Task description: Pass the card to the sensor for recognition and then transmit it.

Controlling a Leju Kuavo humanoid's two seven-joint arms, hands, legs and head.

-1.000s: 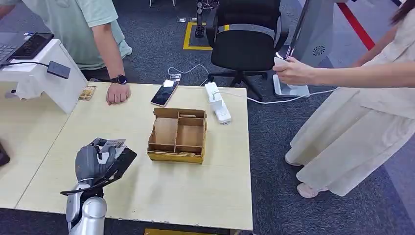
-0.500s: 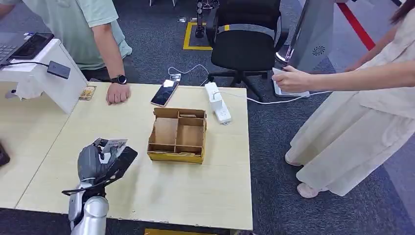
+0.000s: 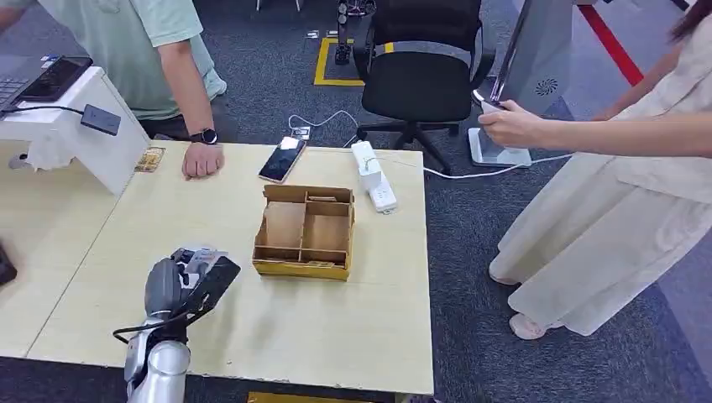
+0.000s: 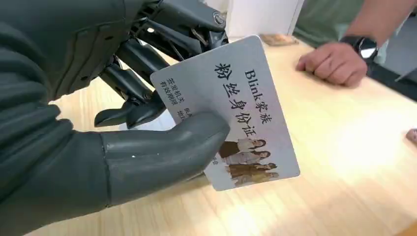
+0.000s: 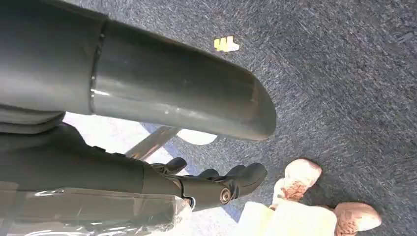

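My left hand point(image 3: 175, 285) hovers over the front left part of the pale wooden table point(image 3: 252, 336). It pinches a white card point(image 3: 200, 255) between thumb and fingers. In the left wrist view the card point(image 4: 236, 108) shows black Chinese print and a small group photo, with the thumb point(image 4: 162, 152) pressed on its face. A small dark sensor box point(image 3: 101, 119) sits on the slanted white stand point(image 3: 80, 143) at the far left, well away from the card. My right hand point(image 5: 172, 147) hangs beside the table above the blue carpet, fingers apart and holding nothing.
A cardboard divider box point(image 3: 304, 232) stands mid-table, just right of my left hand. A phone point(image 3: 282, 159) and a white power strip point(image 3: 374, 175) lie at the far edge. One person's fist point(image 3: 202, 159) rests on the table; another person point(image 3: 604, 168) stands at the right.
My left hand has come down slightly, still holding the card. The person on the right has shifted their raised hand a little.
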